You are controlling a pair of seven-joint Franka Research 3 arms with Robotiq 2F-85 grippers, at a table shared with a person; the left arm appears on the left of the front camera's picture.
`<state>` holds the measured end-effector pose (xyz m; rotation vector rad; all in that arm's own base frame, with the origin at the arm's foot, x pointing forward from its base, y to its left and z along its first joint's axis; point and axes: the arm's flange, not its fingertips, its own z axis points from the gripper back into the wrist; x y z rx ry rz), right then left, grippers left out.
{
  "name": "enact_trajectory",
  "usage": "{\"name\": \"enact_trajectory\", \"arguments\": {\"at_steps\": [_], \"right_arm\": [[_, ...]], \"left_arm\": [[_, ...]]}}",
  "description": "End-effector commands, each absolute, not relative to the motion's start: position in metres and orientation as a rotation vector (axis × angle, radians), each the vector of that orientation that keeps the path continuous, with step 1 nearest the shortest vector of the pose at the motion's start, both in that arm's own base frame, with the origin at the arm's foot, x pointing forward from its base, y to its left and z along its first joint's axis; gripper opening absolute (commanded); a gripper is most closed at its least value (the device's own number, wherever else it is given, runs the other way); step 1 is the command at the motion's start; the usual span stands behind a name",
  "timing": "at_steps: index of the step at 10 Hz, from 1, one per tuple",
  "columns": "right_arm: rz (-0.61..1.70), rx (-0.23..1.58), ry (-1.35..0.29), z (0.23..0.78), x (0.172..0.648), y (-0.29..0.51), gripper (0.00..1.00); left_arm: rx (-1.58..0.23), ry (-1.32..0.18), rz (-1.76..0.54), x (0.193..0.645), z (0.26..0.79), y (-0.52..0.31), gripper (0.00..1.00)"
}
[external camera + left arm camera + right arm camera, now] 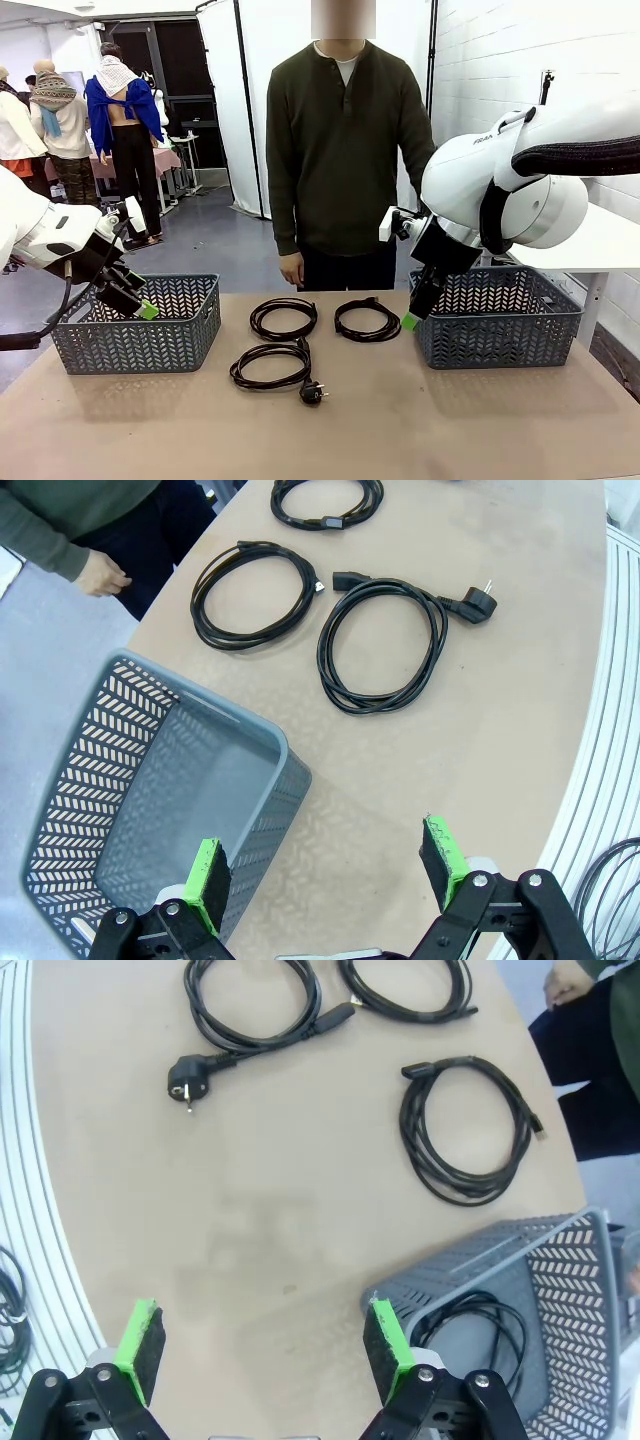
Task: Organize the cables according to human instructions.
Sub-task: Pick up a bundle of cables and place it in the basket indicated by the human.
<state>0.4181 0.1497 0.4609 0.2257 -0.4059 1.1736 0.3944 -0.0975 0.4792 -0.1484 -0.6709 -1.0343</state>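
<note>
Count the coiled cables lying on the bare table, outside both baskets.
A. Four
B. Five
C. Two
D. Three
D: three lie on the table, namely the far left coil, the far right coil and the near coil with the plug; a fourth cable lies inside the right basket.

Black cables on a tan table. The 9 o'clock basket and the 3 o'clock basket are grey, their walls pierced in a chevron lattice. White arms, black left gripper and right gripper — bright green pads. The person wears dark olive over white, with dark trousers.
</note>
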Motion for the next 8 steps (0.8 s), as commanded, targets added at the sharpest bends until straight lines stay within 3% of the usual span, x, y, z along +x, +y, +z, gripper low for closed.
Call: {"name": "enact_trajectory", "arguments": {"at_steps": [1, 8], "right_arm": [[1.171, 0.221, -0.406, 0.4609, 0.4175, 0.149, 1.0], [1.171, 0.221, -0.406, 0.4609, 0.4175, 0.149, 1.0]], "left_arm": [[-0.16, -0.672, -1.03, 0.3921, 0.4764, -0.0953, 1.0], [-0.16, -0.672, -1.03, 0.3921, 0.4764, -0.0953, 1.0]]}}
